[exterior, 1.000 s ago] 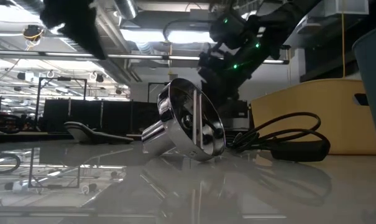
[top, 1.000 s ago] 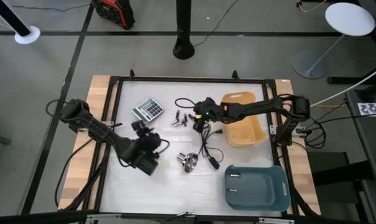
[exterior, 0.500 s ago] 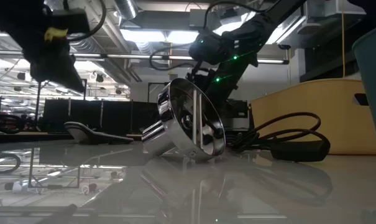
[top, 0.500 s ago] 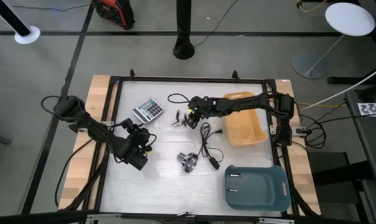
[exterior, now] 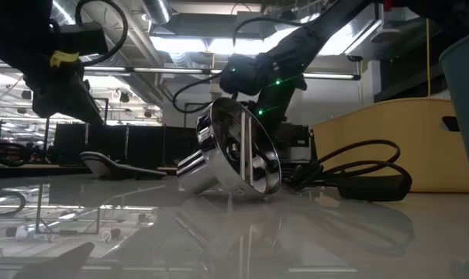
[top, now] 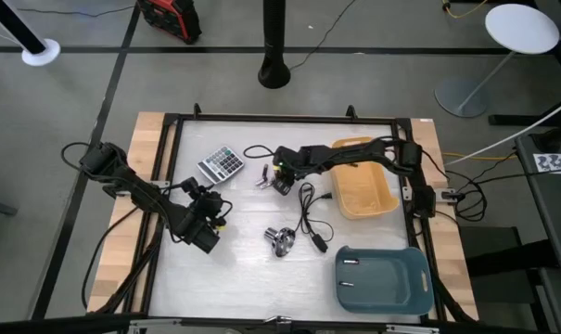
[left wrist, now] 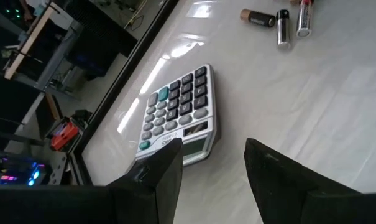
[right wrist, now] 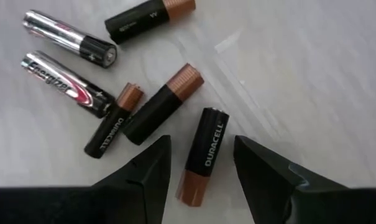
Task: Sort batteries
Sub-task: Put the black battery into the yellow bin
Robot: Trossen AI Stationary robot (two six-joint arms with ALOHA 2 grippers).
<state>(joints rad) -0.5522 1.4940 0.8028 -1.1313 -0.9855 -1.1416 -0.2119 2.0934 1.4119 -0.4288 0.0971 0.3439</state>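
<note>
Several batteries (right wrist: pixel 144 93), black-and-copper and silvery, lie loose on the white table between the calculator and the yellow bin (top: pixel 264 176). My right gripper (right wrist: pixel 200 180) hovers open right over them (top: pixel 279 178), a finger on either side of one black-and-copper battery (right wrist: pixel 205 152), apart from it. Two more batteries (top: pixel 348 272) lie in the blue tray. My left gripper (left wrist: pixel 212 180) is open above the table's left half (top: pixel 206 204), facing the calculator (left wrist: pixel 178 115), with a few batteries (left wrist: pixel 278 22) beyond it.
A grey calculator (top: pixel 222 163) lies far left of centre. A black coiled cable (top: pixel 308 209) and a shiny metal knob-like piece (top: pixel 280 239) sit mid-table. The yellow bin (top: pixel 363 181) stands at the right, the blue tray (top: pixel 396 288) at the near right.
My right gripper has come down lower over the loose batteries. My left gripper has drawn back toward the left edge, then held still. The batteries have stayed where they were.
</note>
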